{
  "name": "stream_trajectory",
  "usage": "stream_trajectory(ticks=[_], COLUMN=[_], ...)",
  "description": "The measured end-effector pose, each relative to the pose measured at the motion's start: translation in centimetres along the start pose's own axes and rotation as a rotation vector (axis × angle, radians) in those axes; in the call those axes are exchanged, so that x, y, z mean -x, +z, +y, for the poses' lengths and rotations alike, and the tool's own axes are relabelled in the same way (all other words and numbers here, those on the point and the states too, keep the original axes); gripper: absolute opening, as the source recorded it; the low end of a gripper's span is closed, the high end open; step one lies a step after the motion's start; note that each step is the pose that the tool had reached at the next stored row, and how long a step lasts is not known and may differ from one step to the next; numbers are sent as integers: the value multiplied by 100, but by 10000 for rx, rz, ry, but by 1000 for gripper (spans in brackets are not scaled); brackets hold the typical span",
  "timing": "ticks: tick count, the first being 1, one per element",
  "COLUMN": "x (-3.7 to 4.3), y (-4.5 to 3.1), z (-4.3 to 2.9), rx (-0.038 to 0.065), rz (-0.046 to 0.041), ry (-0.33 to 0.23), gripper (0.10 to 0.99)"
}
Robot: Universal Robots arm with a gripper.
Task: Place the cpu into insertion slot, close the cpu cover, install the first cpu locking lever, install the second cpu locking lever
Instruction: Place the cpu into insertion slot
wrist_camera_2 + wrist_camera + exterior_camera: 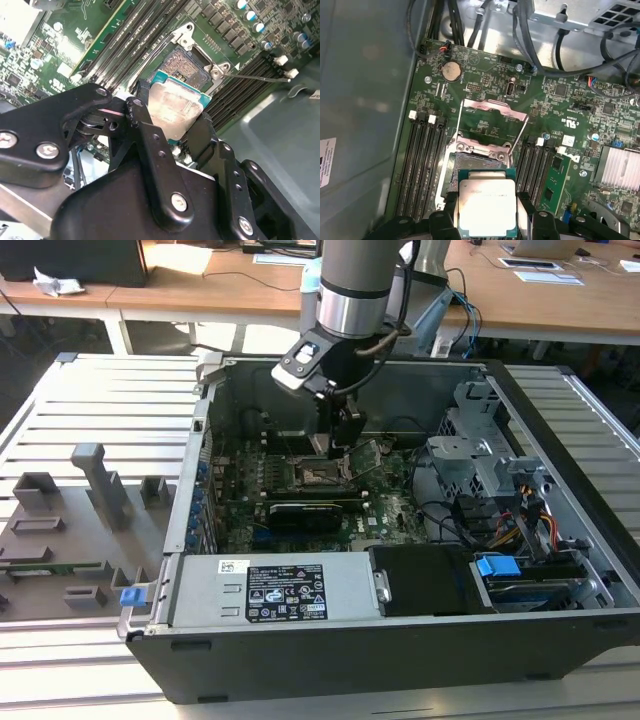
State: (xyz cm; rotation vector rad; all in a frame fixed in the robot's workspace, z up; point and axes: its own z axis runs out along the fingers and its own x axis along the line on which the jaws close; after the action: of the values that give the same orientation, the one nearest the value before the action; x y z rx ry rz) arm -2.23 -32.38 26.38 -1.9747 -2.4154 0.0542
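Observation:
My gripper (487, 214) is shut on the cpu (486, 206), a flat square chip with a silver-grey top, its black fingers (525, 210) pressing two opposite edges. The cpu (178, 107) hangs level just above the motherboard, beside the insertion slot (476, 163) and partly overlapping its near edge. The insertion slot (192, 67) lies bare, dark with a silver rim. The cpu cover (492, 109) stands swung up at the socket's far side. A thin wire locking lever (256, 77) sticks out sideways, unlatched. In the exterior view the gripper (345, 438) is inside the open computer case over the slot (321, 476).
Long black memory slots (422, 160) flank the socket on both sides. A finned heatsink (620, 169) and cable bundles (540, 40) lie nearby. The case wall (200, 460), drive cage (485, 445) and power supply (270, 590) hem in the board. Grey fixtures (95, 480) sit on the table.

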Motion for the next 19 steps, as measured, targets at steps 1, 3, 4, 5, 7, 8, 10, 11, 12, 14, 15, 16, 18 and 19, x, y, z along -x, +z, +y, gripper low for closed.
stream_trajectory(ticks=[1,3,4,5,7,8,10,11,12,14,15,16,18,19], x=[0,0,0,0,1,1,1,1,1,2,2,2,2,2], y=[0,0,0,0,0,0,0,0,0,0,0,0,0,0], z=[0,1,2,2,3,3,5,5,6,8,9,10,11,12], rx=[-2,-5,-8,-9,-14,-15,-20,-22,-25,-33,-37,-39,-43,-45], rz=[-1,-4,-7,-9,-13,-14,-20,-21,-24,-32,-35,-38,-41,-43], ry=[141,335,494,592,827,924,1194,1294,1478,1929,2166,2318,2522,2675], gripper=[541,541,541,541,541,541,541,541,541,541,541,541,541,541])
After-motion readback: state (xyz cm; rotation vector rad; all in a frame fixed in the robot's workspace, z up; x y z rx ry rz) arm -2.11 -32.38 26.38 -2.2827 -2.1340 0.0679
